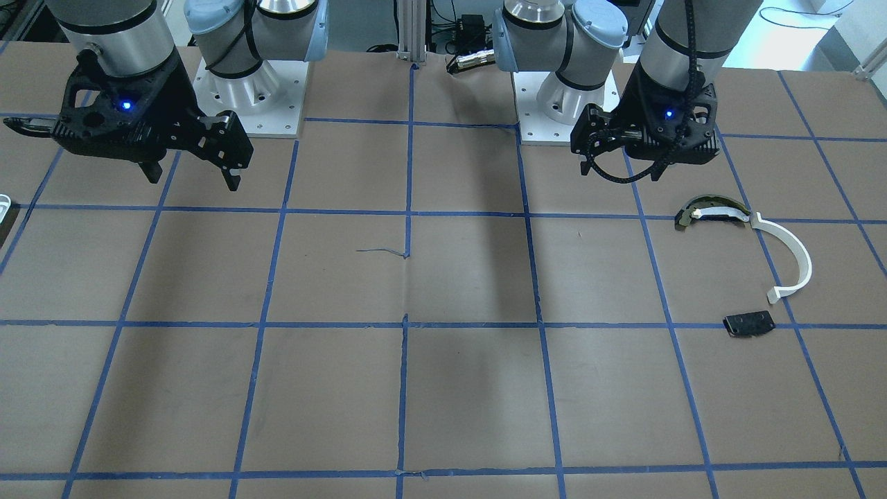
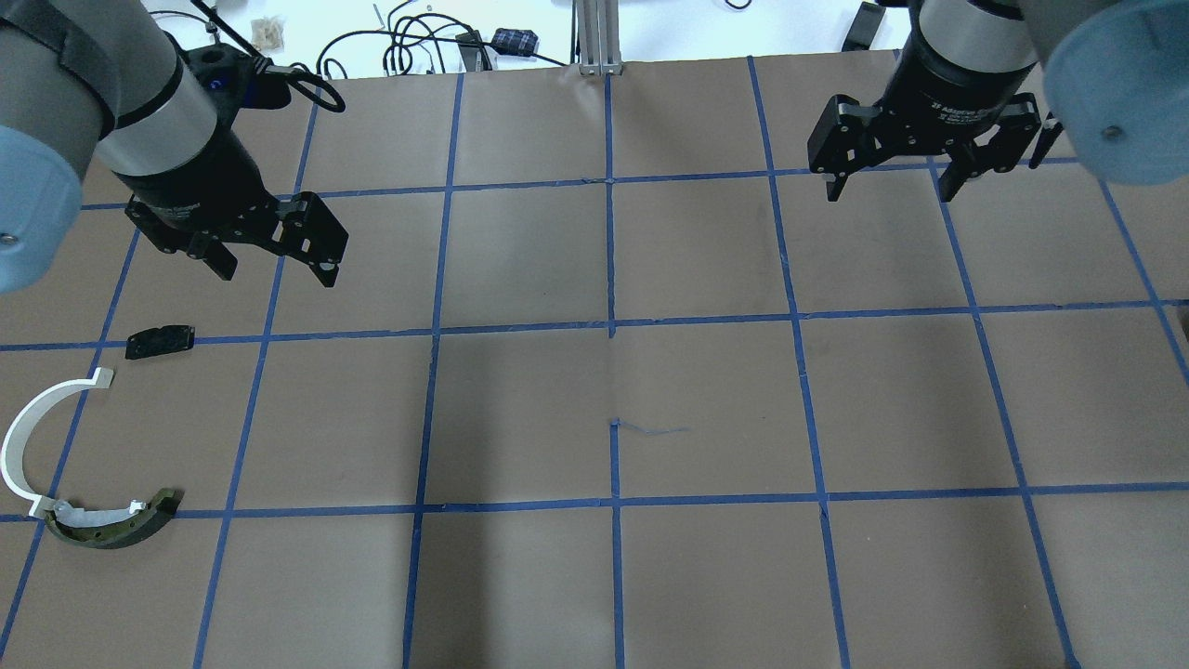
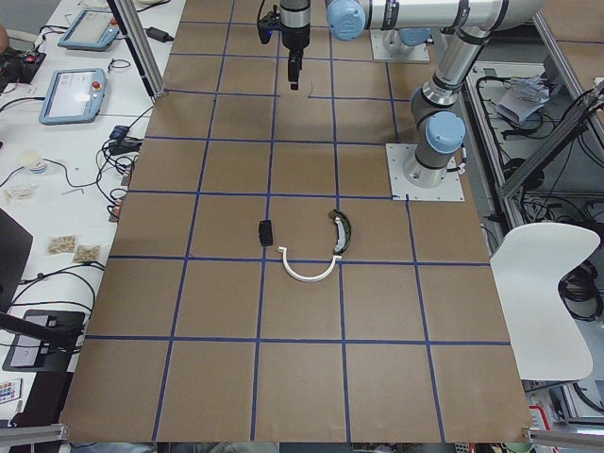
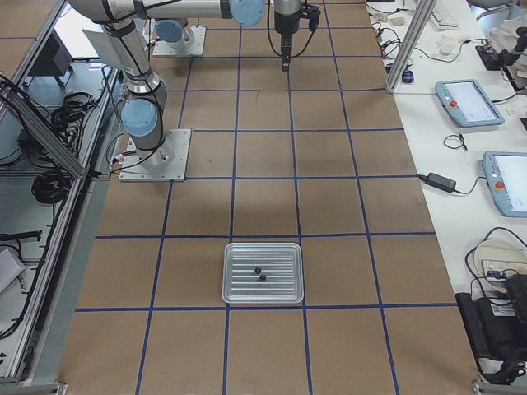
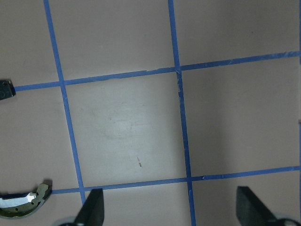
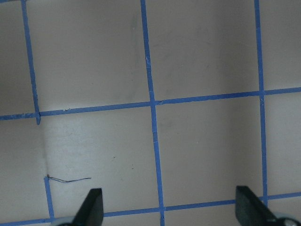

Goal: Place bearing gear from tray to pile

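A ribbed metal tray (image 4: 239, 284) shows whole only in the exterior right view. Two tiny black round parts lie in it, one (image 4: 257, 270) beside the other (image 4: 263, 278); I cannot tell which is the bearing gear. The pile holds a white arc strip (image 2: 23, 437), an olive-and-black curved piece (image 2: 111, 530) and a flat black plate (image 2: 160, 341). My left gripper (image 2: 275, 273) hangs open and empty above the table, just beyond the black plate. My right gripper (image 2: 889, 195) hangs open and empty at the far right. The tray lies outside both wrist views.
The table is brown paper with a blue tape grid (image 2: 611, 330). A white edge (image 1: 3, 206) shows at the front view's left border. The left wrist view shows the tip of the olive piece (image 5: 23, 205) and a corner of the black plate (image 5: 5, 88).
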Robot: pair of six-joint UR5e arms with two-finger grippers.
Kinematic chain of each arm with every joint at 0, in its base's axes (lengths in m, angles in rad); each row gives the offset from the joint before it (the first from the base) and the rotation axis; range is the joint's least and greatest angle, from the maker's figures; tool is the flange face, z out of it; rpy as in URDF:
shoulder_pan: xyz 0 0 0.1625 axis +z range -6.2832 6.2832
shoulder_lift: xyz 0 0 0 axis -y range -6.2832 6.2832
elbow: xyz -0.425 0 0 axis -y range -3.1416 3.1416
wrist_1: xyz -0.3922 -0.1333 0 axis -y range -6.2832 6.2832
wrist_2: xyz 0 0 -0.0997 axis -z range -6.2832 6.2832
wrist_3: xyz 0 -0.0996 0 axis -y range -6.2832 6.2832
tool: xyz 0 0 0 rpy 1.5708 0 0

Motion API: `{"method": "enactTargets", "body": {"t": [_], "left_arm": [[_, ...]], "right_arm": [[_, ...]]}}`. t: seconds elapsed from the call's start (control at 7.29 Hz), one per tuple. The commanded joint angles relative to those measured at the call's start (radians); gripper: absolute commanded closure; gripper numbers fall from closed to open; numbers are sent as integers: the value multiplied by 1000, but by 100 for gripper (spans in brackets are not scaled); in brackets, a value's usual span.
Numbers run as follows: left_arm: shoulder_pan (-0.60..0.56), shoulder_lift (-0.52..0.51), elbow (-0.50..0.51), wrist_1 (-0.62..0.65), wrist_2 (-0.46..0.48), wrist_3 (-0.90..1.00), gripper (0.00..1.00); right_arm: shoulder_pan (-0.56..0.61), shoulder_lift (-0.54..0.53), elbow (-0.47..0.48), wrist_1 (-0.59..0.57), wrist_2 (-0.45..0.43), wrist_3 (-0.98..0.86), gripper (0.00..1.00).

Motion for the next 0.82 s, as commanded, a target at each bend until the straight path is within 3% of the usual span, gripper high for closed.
{"method": "enactTargets", "body": {"t": [0.0,0.41,0.69], "left_arm": [[0,0,1,0,0,-3,0],[0,-3,1,20,-1,-7,0],[0,-4,-1,20,-1,-7,0]], "right_arm": [[0,-1,0,1,-8,-5,0],[-23,4,1,10,-18,-34,0],[-200,-4,1,39,-92,-252,0]]}}
